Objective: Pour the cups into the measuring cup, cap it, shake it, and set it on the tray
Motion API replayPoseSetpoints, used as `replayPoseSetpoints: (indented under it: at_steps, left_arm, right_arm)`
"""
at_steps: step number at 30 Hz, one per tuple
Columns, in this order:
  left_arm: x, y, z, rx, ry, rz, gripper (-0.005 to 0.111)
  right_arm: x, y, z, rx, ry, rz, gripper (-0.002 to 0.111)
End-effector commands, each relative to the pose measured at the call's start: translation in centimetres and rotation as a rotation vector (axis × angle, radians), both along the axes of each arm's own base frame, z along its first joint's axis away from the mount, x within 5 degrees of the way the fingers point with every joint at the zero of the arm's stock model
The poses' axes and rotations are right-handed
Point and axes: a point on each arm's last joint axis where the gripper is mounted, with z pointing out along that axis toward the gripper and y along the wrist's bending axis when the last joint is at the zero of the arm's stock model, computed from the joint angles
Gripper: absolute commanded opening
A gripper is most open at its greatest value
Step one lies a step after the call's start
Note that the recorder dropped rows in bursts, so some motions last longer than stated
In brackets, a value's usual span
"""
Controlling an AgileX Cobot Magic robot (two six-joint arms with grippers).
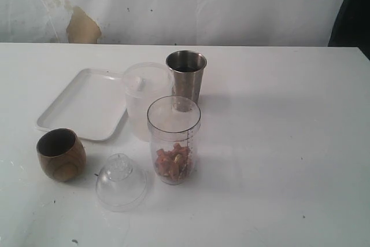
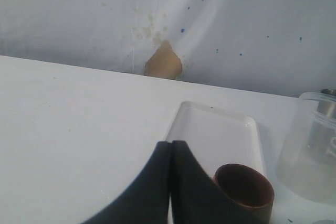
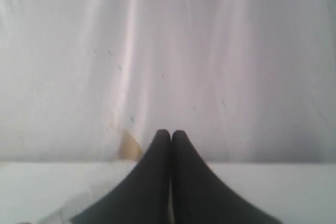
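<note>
Clear plastic measuring cup (image 1: 173, 143), upright mid-table, uncapped, orange-brown pieces in its bottom; dome cap (image 1: 120, 182) lying just beside it, wooden cup (image 1: 60, 154) near, steel tumbler (image 1: 186, 79) and tray (image 1: 87, 102) behind. Left gripper (image 2: 171, 144) and right gripper (image 3: 170, 134): fingers pressed together, holding nothing. Risk: a loosely seated cap would likely spill the contents during shaking.

Just beside the smooth, matt black left claw (image 2: 171, 148) sits the wooden cup (image 2: 244, 188), brown-grained with a soft sheen; farther from that claw the tray (image 2: 220, 129) is smooth white plastic. The tumbler (image 1: 186, 79) is shiny metal, the measuring cup (image 1: 173, 143) and dome cap (image 1: 120, 182) clear glossy plastic, the wider cup (image 1: 137, 105) frosted plastic. The desk (image 1: 277, 143) is matt white, the backdrop (image 1: 231, 4) creased, stained cloth.
</note>
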Motion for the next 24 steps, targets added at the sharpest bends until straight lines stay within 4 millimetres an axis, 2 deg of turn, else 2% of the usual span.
replayPoseSetpoints:
  at_steps: [1, 6, 9, 14, 18, 24]
  left_arm:
    - [0.0, 0.0, -0.2, 0.008, 0.004, 0.001, 0.000]
    - [0.0, 0.0, -0.2, 0.008, 0.004, 0.001, 0.000]
    - [0.0, 0.0, -0.2, 0.008, 0.004, 0.001, 0.000]
    - [0.0, 0.0, -0.2, 0.008, 0.004, 0.001, 0.000]
    - [0.0, 0.0, -0.2, 0.008, 0.004, 0.001, 0.000]
    - [0.0, 0.0, -0.2, 0.008, 0.004, 0.001, 0.000]
  right_arm:
    - [-0.7, 0.1, 1.9, 0.020, -0.173, 0.024, 0.000]
    - [0.3, 0.1, 4.8, -0.043, -0.282, -0.034, 0.000]
    - [2.0, 0.5, 6.7, -0.065, -0.303, -0.041, 0.000]
    - [7.3, 1.6, 8.6, -0.073, -0.235, -0.013, 0.000]
    - [12.4, 2.5, 7.8, -0.075, -0.118, -0.005, 0.000]
    - [19.8, 3.7, 3.7, -0.129, 0.105, -0.017, 0.000]
